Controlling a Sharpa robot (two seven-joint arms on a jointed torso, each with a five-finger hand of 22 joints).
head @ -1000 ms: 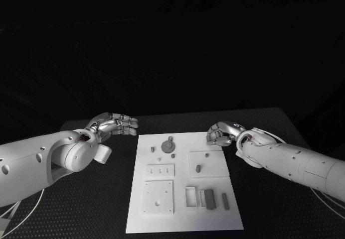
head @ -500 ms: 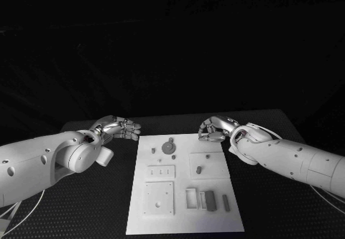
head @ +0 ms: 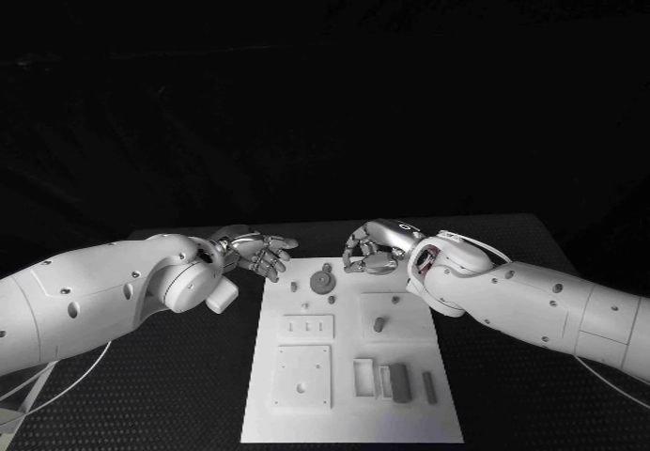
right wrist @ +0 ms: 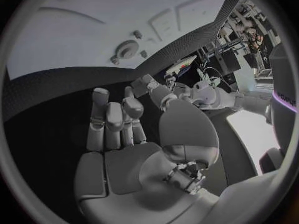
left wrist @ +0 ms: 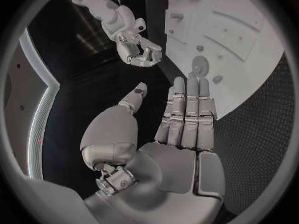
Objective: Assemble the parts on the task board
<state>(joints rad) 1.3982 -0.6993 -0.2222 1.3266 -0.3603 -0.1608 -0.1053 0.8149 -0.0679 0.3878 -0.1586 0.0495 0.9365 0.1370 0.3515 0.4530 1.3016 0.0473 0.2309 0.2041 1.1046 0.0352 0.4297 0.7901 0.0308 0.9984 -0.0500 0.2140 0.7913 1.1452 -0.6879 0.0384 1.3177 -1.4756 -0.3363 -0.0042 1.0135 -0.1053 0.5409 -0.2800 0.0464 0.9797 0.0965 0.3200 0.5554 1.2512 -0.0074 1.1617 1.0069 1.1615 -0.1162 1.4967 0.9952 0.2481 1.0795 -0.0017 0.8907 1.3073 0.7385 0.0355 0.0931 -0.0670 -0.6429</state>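
Board: one white rectangular task board [head: 349, 413] on black bench [head: 528, 395].
Left hand [head: 260, 252]: fingers spread, empty.
Right hand [head: 376, 247]: fingers curled, empty.

One task board [head: 346, 413] lies on one black surface [head: 203, 376]. Two robot hands, the left hand [head: 257, 252] and the right hand [head: 373, 249], hover over it.

The task board [head: 349, 427] is lying mid-table [head: 542, 395], the left hand [head: 257, 252] and right hand [head: 373, 247] flanking its far edge.
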